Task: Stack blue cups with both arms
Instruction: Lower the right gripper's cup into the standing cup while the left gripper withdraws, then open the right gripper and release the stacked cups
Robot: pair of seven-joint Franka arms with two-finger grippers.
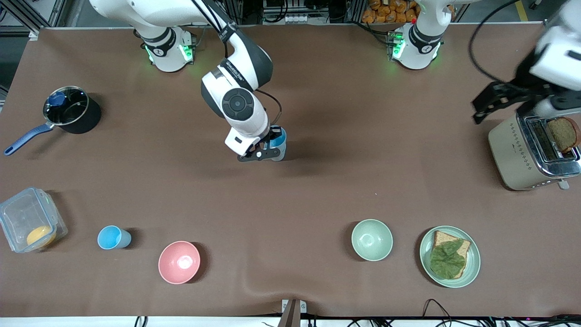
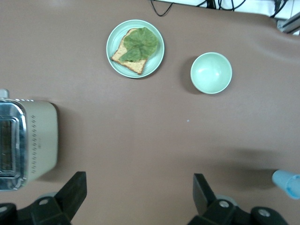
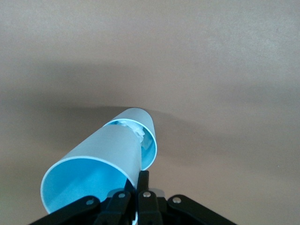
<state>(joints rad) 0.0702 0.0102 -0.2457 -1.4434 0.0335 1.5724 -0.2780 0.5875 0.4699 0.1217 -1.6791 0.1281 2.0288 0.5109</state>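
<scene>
My right gripper (image 1: 267,152) is shut on the rim of a light-blue cup (image 1: 278,142) near the middle of the table. In the right wrist view the gripper (image 3: 140,187) pinches the wall of this tilted cup (image 3: 108,150). The cup's lower end sits in the mouth of what looks like a second blue cup (image 3: 151,136) standing under it. Another blue cup (image 1: 113,237) stands alone close to the front camera, toward the right arm's end. My left gripper (image 1: 488,104) is open and empty, up over the table beside the toaster; its own view (image 2: 138,197) shows bare table between the fingers.
A black saucepan (image 1: 70,111) and a clear box (image 1: 29,225) are at the right arm's end. A pink bowl (image 1: 179,262), a pale green bowl (image 1: 371,239) and a plate with bread and lettuce (image 1: 449,256) line the front. A toaster (image 1: 522,150) holds a bread slice.
</scene>
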